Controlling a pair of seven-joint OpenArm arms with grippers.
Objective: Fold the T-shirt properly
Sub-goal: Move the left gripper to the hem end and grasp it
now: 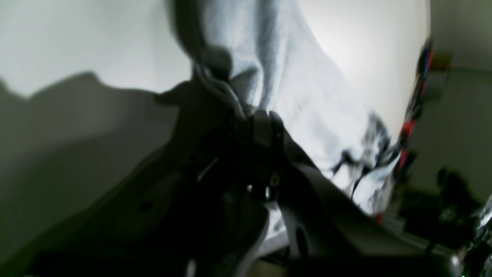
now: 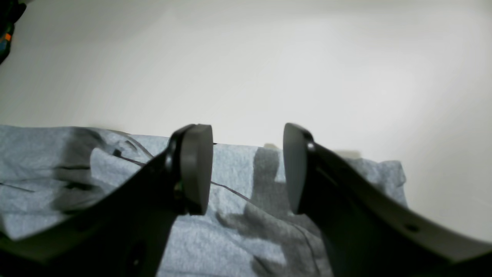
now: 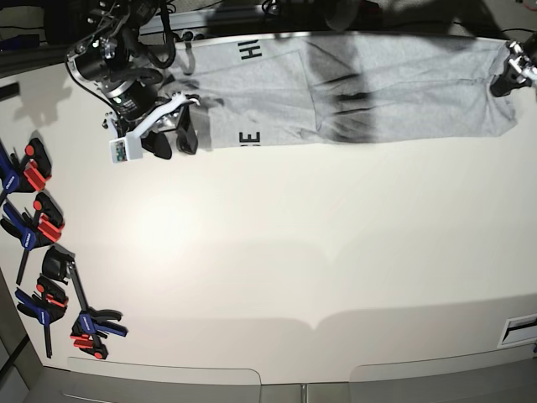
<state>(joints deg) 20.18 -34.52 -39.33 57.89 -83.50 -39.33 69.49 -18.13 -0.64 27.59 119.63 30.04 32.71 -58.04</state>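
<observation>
Your T-shirt [image 3: 361, 88] lying folded along the table's [image 3: 277, 252] far edge, left gripper [image 1: 265, 127] pinched tight on its cloth, right gripper [image 2: 248, 169] partly open, empty, hovering over the hem

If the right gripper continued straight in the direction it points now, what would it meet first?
Probably the light heather-grey cotton T-shirt: the open right gripper points down at the shirt's edge, the fabric showing between its jaws. The white table lies just beyond; the exact depth is unclear.
</observation>
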